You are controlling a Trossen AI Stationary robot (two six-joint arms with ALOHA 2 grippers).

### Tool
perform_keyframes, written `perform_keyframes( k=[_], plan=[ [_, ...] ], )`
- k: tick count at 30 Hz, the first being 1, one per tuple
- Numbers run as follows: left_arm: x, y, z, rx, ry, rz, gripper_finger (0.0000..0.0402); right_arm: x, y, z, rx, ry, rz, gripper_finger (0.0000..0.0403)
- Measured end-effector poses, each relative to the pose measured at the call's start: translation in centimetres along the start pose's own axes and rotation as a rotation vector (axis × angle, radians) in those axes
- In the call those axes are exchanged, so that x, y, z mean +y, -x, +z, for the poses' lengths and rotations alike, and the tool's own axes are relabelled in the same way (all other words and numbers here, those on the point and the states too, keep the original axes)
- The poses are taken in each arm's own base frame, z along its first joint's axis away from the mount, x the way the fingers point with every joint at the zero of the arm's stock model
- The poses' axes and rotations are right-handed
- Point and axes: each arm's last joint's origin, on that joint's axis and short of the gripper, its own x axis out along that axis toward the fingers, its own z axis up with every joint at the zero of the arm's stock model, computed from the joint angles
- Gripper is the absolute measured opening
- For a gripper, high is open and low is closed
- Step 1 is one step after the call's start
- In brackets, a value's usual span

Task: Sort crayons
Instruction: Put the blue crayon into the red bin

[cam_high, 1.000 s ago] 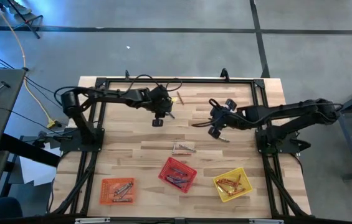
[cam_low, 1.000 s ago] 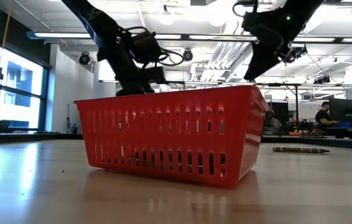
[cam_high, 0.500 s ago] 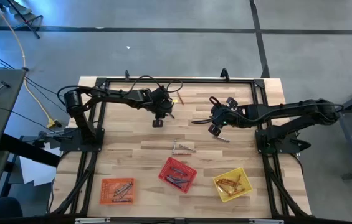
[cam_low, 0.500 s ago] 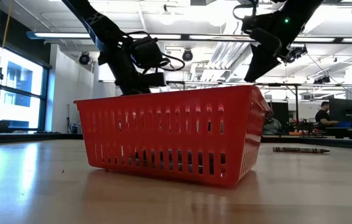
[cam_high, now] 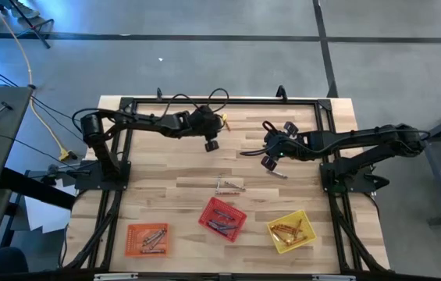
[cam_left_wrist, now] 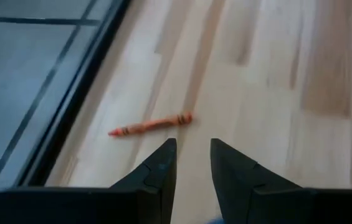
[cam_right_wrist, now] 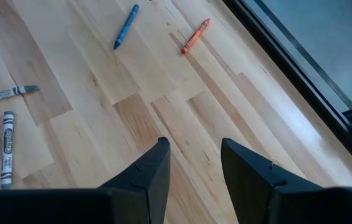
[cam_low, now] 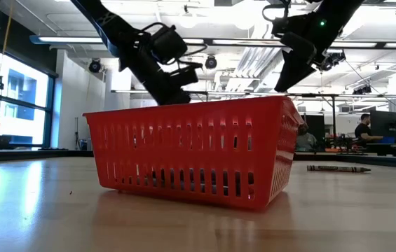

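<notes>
The left gripper (cam_left_wrist: 192, 163) hovers over the far side of the counter (cam_high: 165, 191), fingers slightly parted and empty, just short of an orange crayon (cam_left_wrist: 150, 125) lying flat near the edge. The right gripper (cam_right_wrist: 193, 163) hangs mid-counter, spread and empty, above scattered blue (cam_right_wrist: 126, 26), orange (cam_right_wrist: 195, 35) and grey crayons (cam_right_wrist: 7, 148).

Bare wood is lying open across the middle of the table (cam_high: 165, 168), between both arms and the baskets. The orange basket (cam_high: 147, 239), red basket (cam_high: 222, 218) and yellow basket (cam_high: 289, 231) are blocking the near edge. Loose crayons (cam_high: 230, 186) are lying just behind the red basket. The black frame rail (cam_high: 220, 101) is bounding the far edge.
</notes>
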Motion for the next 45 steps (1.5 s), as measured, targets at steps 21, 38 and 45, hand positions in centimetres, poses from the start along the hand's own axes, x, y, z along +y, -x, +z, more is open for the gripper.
perform_keyframes(
  k=[21, 38, 45],
  plan=[
    [0.3, -0.3, -2.9, 0.221, -0.060, -0.192, 0.0161, 0.1, 0.0, 0.2, -0.021, -0.001, 0.006, 0.0137],
    [0.9, -0.4, -2.9, 0.194, -0.367, -0.187, 0.0189, 0.1, 0.0, 0.3, -0.027, 0.011, 0.004, 0.0137],
    [1.2, -1.1, -3.6, 0.223, -0.354, -0.192, 0.0189, 0.1, 0.0, 0.3, -0.027, 0.009, 0.005, 0.0137]
  ],
)
